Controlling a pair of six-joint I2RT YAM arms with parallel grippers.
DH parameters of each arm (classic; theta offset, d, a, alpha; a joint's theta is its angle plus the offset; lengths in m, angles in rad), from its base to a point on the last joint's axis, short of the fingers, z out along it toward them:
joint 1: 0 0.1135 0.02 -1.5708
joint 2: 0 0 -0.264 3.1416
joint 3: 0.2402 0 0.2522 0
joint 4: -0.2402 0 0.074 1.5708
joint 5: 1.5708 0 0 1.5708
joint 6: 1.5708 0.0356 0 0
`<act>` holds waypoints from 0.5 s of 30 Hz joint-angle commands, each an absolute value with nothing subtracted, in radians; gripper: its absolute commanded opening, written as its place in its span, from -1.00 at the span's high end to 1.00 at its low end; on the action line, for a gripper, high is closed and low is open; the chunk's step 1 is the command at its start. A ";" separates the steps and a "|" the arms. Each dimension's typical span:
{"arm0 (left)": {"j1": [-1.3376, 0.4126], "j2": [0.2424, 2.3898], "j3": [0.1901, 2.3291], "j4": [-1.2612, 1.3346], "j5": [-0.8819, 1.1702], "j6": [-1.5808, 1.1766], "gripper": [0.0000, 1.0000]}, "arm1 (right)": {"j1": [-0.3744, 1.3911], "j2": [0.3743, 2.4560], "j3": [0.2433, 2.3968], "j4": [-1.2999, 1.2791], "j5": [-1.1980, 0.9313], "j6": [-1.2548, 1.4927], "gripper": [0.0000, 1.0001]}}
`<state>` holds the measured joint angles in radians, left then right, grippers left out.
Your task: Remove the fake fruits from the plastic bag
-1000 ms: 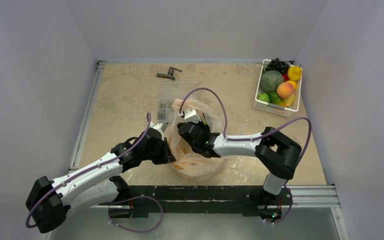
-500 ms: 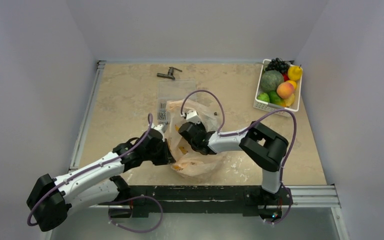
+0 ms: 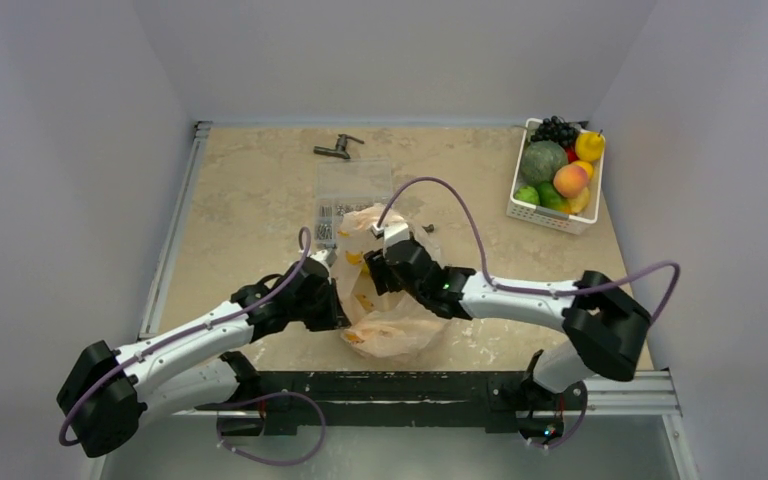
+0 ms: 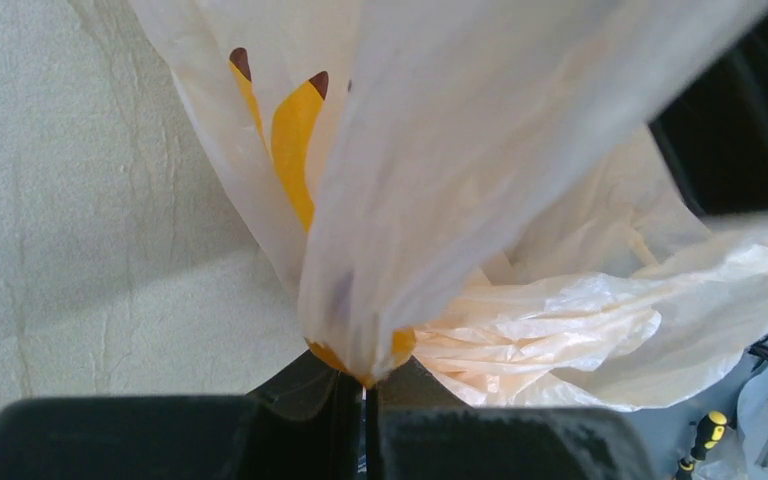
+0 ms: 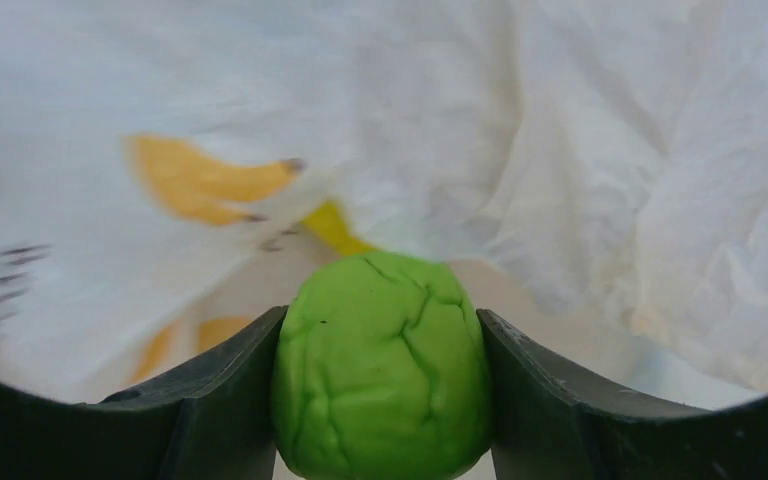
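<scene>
The peach-orange plastic bag [image 3: 390, 320] lies near the table's front middle. My left gripper [image 3: 332, 300] is shut on a pinched fold of the bag [image 4: 380, 250] at its left side. My right gripper [image 3: 378, 268] is at the bag's mouth, shut on a bright green wrinkled fake fruit [image 5: 380, 365] held between both fingers, with bag film [image 5: 560, 150] right behind it. In the top view the green fruit is hidden by the right gripper. A bit of another, yellow fruit shows inside the bag.
A white basket [image 3: 545, 213] at the back right holds grapes, a dark green bumpy vegetable, a peach, green, yellow and red pieces. A clear parts box [image 3: 345, 195] lies just behind the bag. A door handle [image 3: 337, 148] lies at the back.
My right arm has swung its elbow out to the right and the right gripper has pulled back and up at the bag's mouth. The bag's top has risen. The left gripper keeps its hold.
</scene>
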<state>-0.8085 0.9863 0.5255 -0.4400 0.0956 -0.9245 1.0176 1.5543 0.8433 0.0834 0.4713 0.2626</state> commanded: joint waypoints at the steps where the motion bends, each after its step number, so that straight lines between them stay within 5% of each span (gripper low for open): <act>1: -0.813 0.997 0.566 -0.449 0.052 -0.893 1.00 | 1.017 1.426 0.793 0.123 0.064 0.353 0.67; 3: -0.813 1.006 0.572 -0.449 0.048 -0.891 1.00 | 1.017 1.394 0.782 0.124 -0.033 0.405 0.90; 7: -0.813 1.026 0.574 -0.429 0.047 -0.893 1.00 | 1.019 1.316 0.747 0.181 -0.123 0.439 1.00; 15: -0.814 1.013 0.561 -0.441 0.031 -0.899 1.00 | 1.017 1.157 0.855 0.017 -0.080 0.388 1.00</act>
